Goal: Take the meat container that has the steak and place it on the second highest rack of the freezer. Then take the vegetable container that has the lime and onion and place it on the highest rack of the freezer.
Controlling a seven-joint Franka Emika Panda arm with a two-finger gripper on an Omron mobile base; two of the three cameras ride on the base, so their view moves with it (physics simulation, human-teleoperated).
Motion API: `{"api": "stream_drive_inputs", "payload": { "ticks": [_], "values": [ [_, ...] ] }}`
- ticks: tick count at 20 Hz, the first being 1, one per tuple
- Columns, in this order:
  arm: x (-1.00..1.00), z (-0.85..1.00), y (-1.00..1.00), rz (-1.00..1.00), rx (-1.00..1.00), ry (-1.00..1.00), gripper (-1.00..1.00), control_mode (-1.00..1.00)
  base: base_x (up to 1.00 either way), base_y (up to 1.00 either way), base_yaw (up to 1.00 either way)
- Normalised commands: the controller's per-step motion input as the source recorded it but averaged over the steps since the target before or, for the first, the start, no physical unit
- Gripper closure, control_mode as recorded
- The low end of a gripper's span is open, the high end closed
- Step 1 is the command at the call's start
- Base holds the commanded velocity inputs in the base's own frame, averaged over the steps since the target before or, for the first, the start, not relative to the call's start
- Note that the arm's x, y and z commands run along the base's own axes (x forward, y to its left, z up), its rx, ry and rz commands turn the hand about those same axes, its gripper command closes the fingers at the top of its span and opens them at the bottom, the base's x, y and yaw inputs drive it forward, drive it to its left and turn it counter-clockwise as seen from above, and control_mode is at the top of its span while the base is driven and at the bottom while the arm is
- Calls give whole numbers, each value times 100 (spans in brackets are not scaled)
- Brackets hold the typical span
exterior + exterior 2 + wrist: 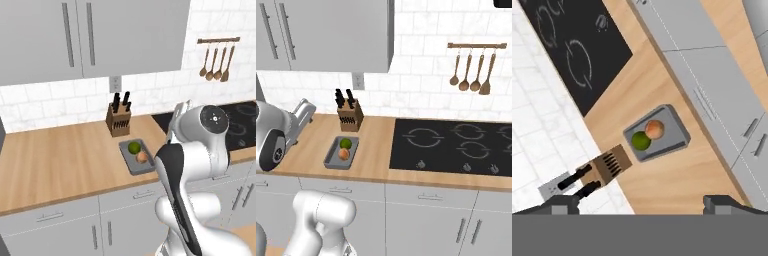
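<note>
The gripper (641,204) stands wide open and empty above the wooden counter (662,185), its two dark fingertips (562,204) spread far apart at the bottom of the hand view. At about twelve o'clock from the midpoint between them lies the vegetable container (672,142), a flat dark-grey tray, well apart from the fingers. In it sit the lime (640,141) and the onion (654,129), touching or nearly touching each other. In the hand view a wooden knife block (609,164) with black handles stands just beside the tray at its eight o'clock, against the white tiled wall (532,145). The black cooktop (572,50) lies at about eleven o'clock from the tray, near it but apart.

In the left base view the tray (131,161) rests near the counter's front edge, partly hidden by the arm. In the right base view the tray (333,157) lies at nine o'clock from the cooktop (456,145), and wooden utensils (471,70) hang on the wall above.
</note>
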Motion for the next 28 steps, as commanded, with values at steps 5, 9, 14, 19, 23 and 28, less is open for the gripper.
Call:
{"api": "stream_drive_inputs", "payload": {
  "ticks": [5, 9, 14, 19, 23, 28],
  "values": [
    [48, -18, -22, 20, 2, 26, -100, -100, 10, 0, 2],
    [94, -92, -13, 29, -3, 62, -100, -100, 0, 0, 0],
    [79, -100, -3, 26, -17, 49, -100, -100, 0, 0, 0],
    [37, -92, -5, 43, 0, 5, -100, -100, 0, 0, 0],
    [3, -71, 42, 35, -2, -17, -100, -100, 0, 0, 0],
    [55, -78, 17, 26, -3, 2, -100, -100, 0, 0, 0]
  ]
}}
